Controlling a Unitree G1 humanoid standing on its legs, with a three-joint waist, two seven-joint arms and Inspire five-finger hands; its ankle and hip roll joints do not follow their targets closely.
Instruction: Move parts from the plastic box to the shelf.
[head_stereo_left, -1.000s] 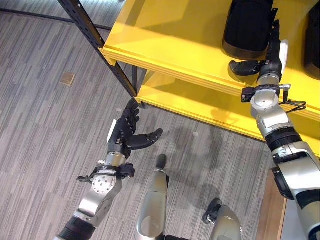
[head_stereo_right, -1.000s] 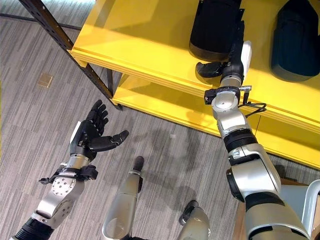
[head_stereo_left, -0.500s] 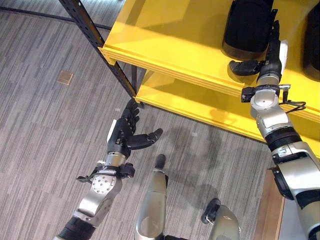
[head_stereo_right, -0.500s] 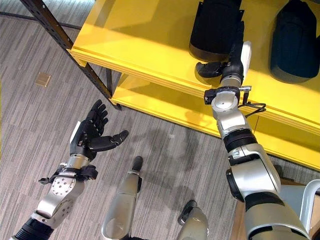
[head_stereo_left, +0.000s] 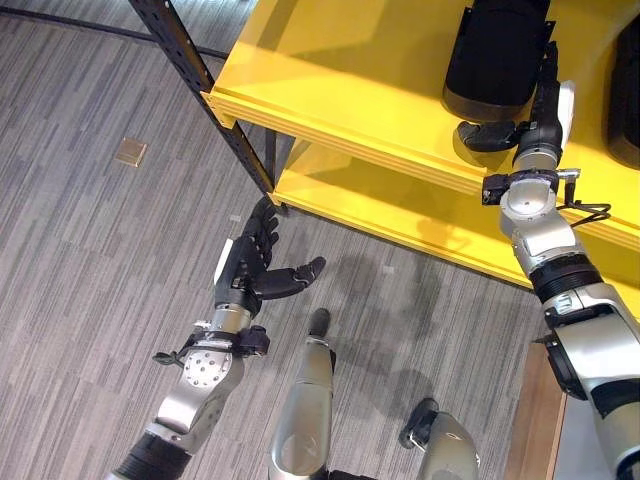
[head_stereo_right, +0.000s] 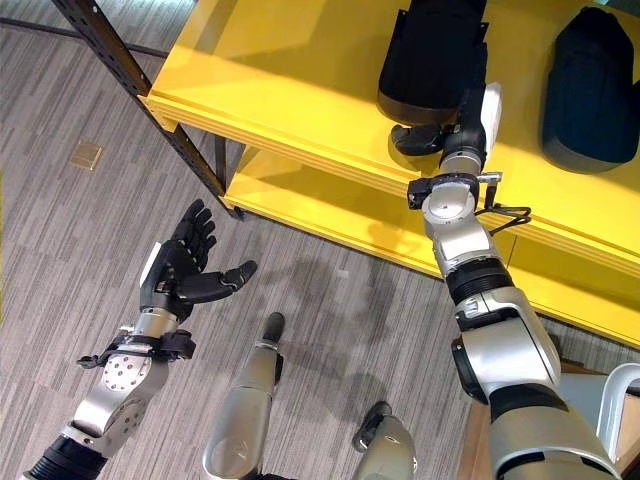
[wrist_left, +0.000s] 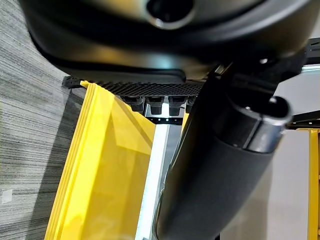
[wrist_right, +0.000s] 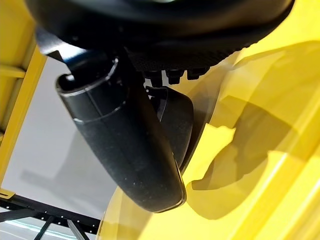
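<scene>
While the left robot hand (head_stereo_left: 250, 268) hung over the grey floor (head_stereo_left: 90, 250) in the lower left of the frame, its palm was turned inward, its fingers were straight and spread, its thumb stood out to the side, and it held nothing. Farther off, the right arm reached up the right side of the frame to the upper board of the yellow shelf (head_stereo_left: 340, 90). The right robot hand (head_stereo_right: 470, 125) hovered above that board, its fingers stretched up along the side of a black part (head_stereo_right: 430, 55) and its thumb spread above the board just under the part's base, loosely flat rather than clenched. A second black part (head_stereo_right: 590, 90) stood on the same board in the upper right corner, apart from the first. A dark perforated upright (head_stereo_left: 200, 95) ran down the shelf's left edge.
</scene>
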